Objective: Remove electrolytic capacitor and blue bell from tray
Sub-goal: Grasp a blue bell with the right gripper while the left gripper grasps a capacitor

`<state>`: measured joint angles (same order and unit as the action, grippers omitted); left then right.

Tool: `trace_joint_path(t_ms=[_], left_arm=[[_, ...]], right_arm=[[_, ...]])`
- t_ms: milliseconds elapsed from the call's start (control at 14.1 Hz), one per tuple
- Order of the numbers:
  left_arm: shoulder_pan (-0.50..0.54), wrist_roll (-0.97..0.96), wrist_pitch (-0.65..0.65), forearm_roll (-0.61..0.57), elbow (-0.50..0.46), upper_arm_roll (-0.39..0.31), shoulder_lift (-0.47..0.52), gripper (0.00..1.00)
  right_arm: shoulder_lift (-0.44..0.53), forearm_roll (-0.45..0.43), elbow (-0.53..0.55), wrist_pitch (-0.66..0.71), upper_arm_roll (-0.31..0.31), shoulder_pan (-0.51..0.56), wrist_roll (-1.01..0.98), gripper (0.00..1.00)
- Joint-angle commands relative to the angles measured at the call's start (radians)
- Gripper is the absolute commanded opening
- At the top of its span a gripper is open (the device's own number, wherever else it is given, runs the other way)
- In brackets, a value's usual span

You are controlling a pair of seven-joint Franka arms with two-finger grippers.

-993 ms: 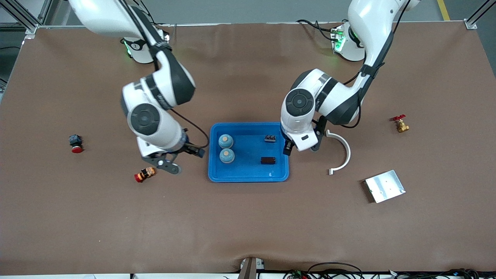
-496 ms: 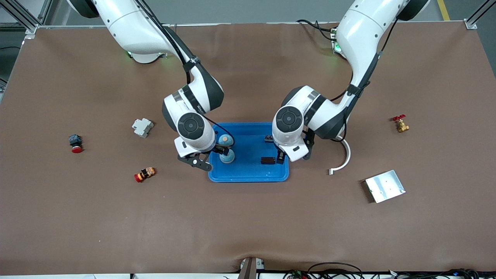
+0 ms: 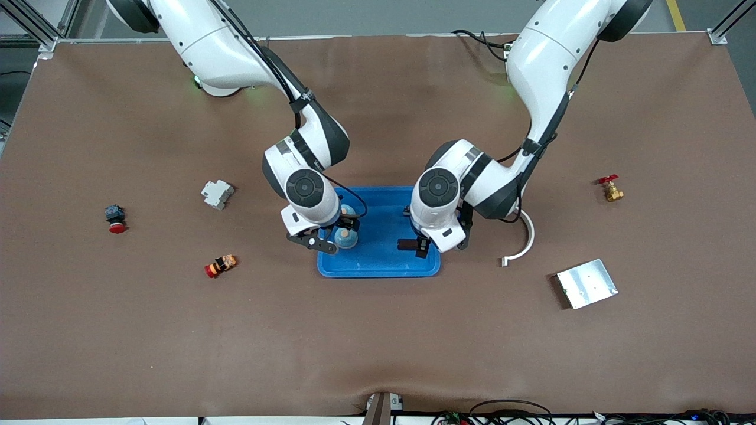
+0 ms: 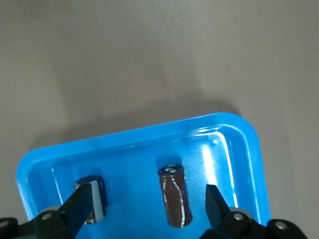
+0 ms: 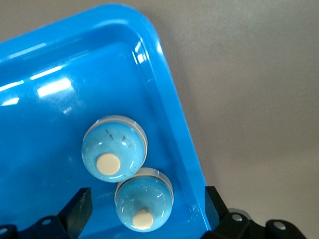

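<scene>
1. Capacitor (image 4: 174,195), a dark brown cylinder, lies on its side in the blue tray (image 3: 378,268), toward the left arm's end of it.
2. A second small dark part (image 4: 92,199) lies in the same tray, farther from the front camera; it may be another capacitor, but a finger hides much of it.
3. Two blue bells (image 5: 114,152) (image 5: 143,201) stand touching each other in the tray, toward the right arm's end.
4. Left hand (image 4: 147,206) is over the tray with its fingers (image 4: 214,204) spread apart, the brown capacitor between them and not gripped.
5. Right hand (image 5: 144,209) is over the bells, fingers (image 5: 79,204) wide apart on either side of the bell farther from the front camera, holding nothing.
6. On the brown desk (image 3: 378,342) lie a white curved piece (image 3: 522,239), a metal plate (image 3: 586,283), a red-handled brass valve (image 3: 610,188), a grey breaker (image 3: 216,193) and two red push buttons (image 3: 115,217) (image 3: 220,265).
</scene>
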<state>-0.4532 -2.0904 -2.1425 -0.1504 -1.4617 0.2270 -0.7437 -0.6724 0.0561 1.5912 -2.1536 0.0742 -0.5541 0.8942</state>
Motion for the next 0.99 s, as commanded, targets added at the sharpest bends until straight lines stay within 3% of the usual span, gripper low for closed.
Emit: trace_joint_path(t_ms=[0,709,922], left_arm=[[-0.025,-0.054,-0.004,-0.012,0.095,-0.009,-0.075,1.00],[-0.053,-0.114,-0.134,-0.017,0.118,-0.012,-0.149,1.00],[-0.093,-0.112,-0.137,-0.015,0.118,-0.069,-0.163,1.00]], right_arm=[[0.004,-0.012,0.012,-0.014,0.025,0.000,-0.012,1.00],[-0.019,-0.038,0.096,-0.135,0.059,0.002,-0.044,1.00],[-0.025,-0.036,0.096,-0.147,0.059,0.002,-0.044,1.00]])
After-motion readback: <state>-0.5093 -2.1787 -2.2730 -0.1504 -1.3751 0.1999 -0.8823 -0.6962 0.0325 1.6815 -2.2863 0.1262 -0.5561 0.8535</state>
